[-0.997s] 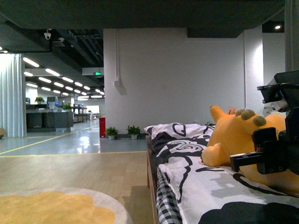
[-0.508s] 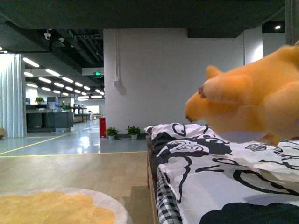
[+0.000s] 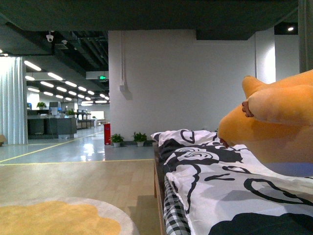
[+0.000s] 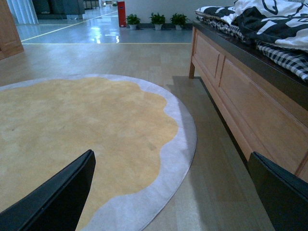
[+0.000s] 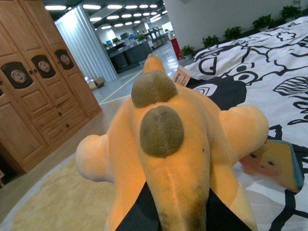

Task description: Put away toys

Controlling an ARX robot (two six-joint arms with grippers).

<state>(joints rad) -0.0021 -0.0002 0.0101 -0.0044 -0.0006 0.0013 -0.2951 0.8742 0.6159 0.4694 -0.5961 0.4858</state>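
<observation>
The orange plush toy [image 3: 274, 125] hangs in the air above the bed at the right of the front view, lifted off the black-and-white quilt [image 3: 210, 186]. In the right wrist view the orange plush toy [image 5: 178, 159] fills the middle, with olive-brown spikes along its back. My right gripper [image 5: 175, 216] is shut on its narrow tail end, dark fingers [image 5: 139, 211] on both sides. My left gripper [image 4: 173, 192] hangs open low over the floor beside the bed, nothing between its black fingers [image 4: 57, 197]. Neither arm shows in the front view.
A round yellow rug [image 4: 72, 134] with a grey border lies on the wooden floor left of the bed frame [image 4: 240, 96]. A small picture book [image 5: 274, 163] rests on the quilt. Wooden wardrobes [image 5: 33, 82] stand beyond the rug. Potted plants [image 3: 128, 139] line the far wall.
The plush toy rested on the bed with the right gripper at it a second ago. It has since been lifted off the quilt and has swung to the right in the front view.
</observation>
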